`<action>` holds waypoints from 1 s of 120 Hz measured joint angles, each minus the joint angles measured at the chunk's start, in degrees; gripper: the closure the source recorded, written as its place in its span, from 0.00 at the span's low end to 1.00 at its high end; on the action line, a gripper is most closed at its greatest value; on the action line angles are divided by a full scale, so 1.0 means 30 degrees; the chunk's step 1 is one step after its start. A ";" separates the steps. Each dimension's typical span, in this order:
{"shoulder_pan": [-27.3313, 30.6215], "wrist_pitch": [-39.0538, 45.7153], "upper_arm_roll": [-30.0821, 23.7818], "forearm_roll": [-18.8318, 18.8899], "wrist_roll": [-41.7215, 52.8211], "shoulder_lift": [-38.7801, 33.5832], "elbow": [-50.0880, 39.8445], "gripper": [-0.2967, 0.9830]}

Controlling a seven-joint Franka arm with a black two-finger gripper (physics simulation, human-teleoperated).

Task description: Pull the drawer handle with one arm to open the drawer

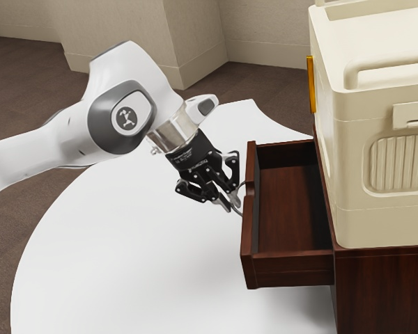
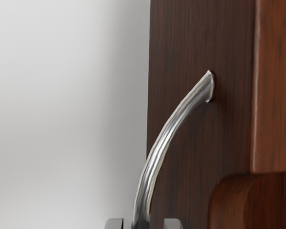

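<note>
Claw [image 1: 231, 203] open, its fingers [image 2: 173, 223] parted w/ the handle [image 2: 171, 129] btwn them & a gap on each side. That metal handle's on the drawer [image 1: 292, 264] front, bowed out toward ext. view's left; its long axis follows the front. Drawer's pulled out that same way from the dark cabinet [image 1: 376, 292], w/ cream box [image 1: 397, 224] on top. From where I stand, white tabletop [image 1: 139, 250] spreads wide past the drawer front toward ext. view's left, its curved edge well apart from the handle.
</note>
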 joint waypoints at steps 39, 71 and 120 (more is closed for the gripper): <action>-0.0421 -0.0015 0.0460 0.0005 0.0152 0.0003 -0.0009 0.75; -0.0725 -0.0103 0.0902 0.0006 0.0240 -0.0180 -0.0148 0.75; 0.0927 -0.1705 0.1958 0.1564 0.0333 -0.4236 0.0794 0.47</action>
